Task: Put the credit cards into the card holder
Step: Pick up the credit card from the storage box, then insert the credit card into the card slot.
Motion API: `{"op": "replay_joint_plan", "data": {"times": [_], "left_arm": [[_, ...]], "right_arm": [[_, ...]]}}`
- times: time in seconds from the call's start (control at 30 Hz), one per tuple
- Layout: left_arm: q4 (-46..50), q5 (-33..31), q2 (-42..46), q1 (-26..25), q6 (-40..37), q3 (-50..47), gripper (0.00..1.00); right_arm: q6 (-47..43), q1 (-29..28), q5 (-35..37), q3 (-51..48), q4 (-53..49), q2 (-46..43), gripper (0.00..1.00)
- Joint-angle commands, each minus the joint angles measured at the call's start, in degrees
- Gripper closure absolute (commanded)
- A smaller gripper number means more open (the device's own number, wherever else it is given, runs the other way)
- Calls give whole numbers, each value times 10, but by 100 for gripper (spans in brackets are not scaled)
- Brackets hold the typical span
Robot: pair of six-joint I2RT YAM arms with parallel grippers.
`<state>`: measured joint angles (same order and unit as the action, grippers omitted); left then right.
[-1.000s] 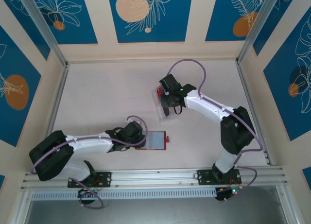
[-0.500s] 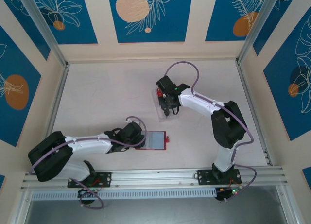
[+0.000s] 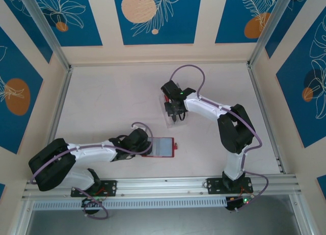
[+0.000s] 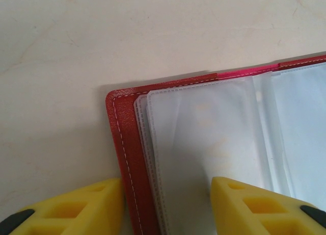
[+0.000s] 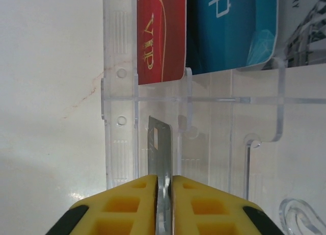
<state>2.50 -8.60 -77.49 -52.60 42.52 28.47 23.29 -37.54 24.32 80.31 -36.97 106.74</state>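
- Sitting centre of the table, clear tray has the right arm over it.
- Card holder lies open near the near edge; left gripper released, straddling its left edge.
- Right gripper just clenched on an edge-on grey card: pick made, lift next.

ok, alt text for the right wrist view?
The right gripper pinches a thin card edge-on over a clear plastic tray on the pale table. Beyond it, a red card and a blue card sit side by side in the tray.
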Motion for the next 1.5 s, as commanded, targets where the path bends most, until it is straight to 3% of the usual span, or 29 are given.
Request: {"op": "replay_joint_plan", "data": {"times": [0.0, 0.47, 0.9, 1.13, 1.47], "left_arm": [[3, 22, -6, 3, 10, -16, 52], [8, 20, 2, 3, 9, -18, 51], [14, 42, 17, 3, -4, -15, 50], [62, 29, 67, 3, -13, -6, 49], [101, 6, 62, 3, -28, 26, 52]], "right_arm": [[-7, -5, 8, 10, -13, -4, 84], [-14, -6, -10, 21, -21, 0, 100], [-13, -25, -19, 16, -38, -113, 100], [22, -55, -54, -97, 24, -222, 100], [120, -79, -156, -345, 252, -374, 100]]}}
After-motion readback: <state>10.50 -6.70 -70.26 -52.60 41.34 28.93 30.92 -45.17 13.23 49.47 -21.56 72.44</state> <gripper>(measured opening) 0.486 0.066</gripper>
